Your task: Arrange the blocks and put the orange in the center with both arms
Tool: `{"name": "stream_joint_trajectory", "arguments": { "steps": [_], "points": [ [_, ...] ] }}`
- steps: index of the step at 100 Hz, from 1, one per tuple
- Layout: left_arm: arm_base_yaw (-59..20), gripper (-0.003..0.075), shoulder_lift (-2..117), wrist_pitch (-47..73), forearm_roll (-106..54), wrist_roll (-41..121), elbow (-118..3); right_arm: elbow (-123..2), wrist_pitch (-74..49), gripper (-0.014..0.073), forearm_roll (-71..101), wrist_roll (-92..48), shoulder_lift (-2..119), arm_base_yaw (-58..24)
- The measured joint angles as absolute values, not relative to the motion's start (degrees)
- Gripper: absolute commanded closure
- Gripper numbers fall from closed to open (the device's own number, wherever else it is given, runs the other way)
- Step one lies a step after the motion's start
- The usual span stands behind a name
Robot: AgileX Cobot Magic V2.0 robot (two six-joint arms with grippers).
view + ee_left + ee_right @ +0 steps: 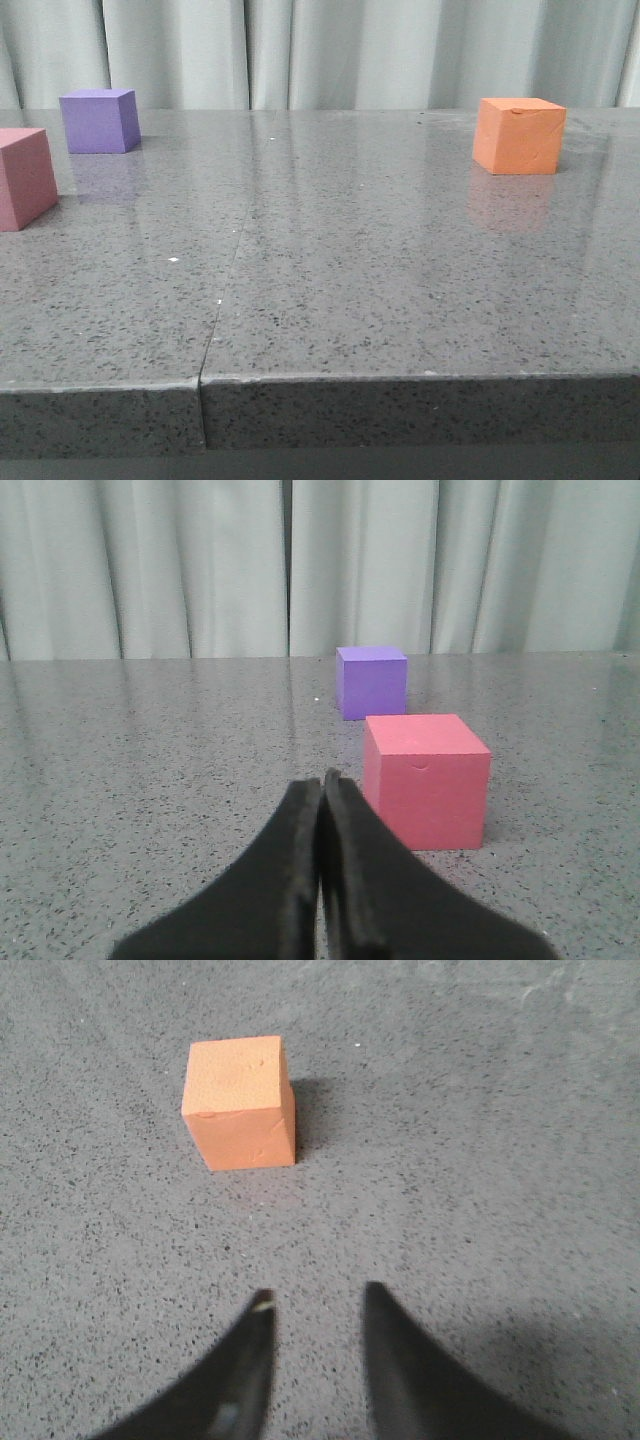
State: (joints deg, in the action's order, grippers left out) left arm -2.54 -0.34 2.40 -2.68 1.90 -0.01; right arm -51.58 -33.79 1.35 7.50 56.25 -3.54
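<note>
The orange cube [519, 135] stands at the far right of the grey table, with a small dent near a top edge. The purple cube [99, 120] stands at the far left and the pink cube [25, 178] sits nearer, cut by the left edge. No gripper shows in the front view. In the left wrist view my left gripper [323, 778] is shut and empty, low over the table, with the pink cube [427, 779] just beyond and beside it and the purple cube [372, 681] further off. My right gripper [316, 1298] is open and empty above the table, apart from the orange cube [240, 1102].
The table is speckled grey stone [330, 260] with a seam [225, 290] running from front to back left of centre. Its front edge [400, 378] is close to the camera. A pale curtain [330, 50] hangs behind the table.
</note>
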Motion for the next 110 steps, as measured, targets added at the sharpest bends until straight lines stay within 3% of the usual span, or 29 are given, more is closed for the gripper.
{"name": "stream_joint_trajectory", "arguments": {
  "steps": [7,21,59,110],
  "points": [
    [-2.54,0.0741,-0.34,2.4,-2.68,1.9,-0.01,-53.31,-33.99,-0.0078,1.47,7.5,58.75,-3.82],
    [-2.54,0.0741,-0.34,2.4,-2.68,1.9,-0.01,-58.03,-37.16,-0.0027,3.19,7.5,63.69,-3.82],
    [-2.54,0.0741,-0.34,2.4,-2.68,1.9,-0.01,-78.39,-54.05,-0.0027,5.21,6.01,80.15,-6.59],
    [-2.54,0.0741,-0.34,2.4,-2.68,1.9,-0.01,-104.67,-66.03,-0.0027,5.62,5.75,103.38,-8.05]
  ]
}}
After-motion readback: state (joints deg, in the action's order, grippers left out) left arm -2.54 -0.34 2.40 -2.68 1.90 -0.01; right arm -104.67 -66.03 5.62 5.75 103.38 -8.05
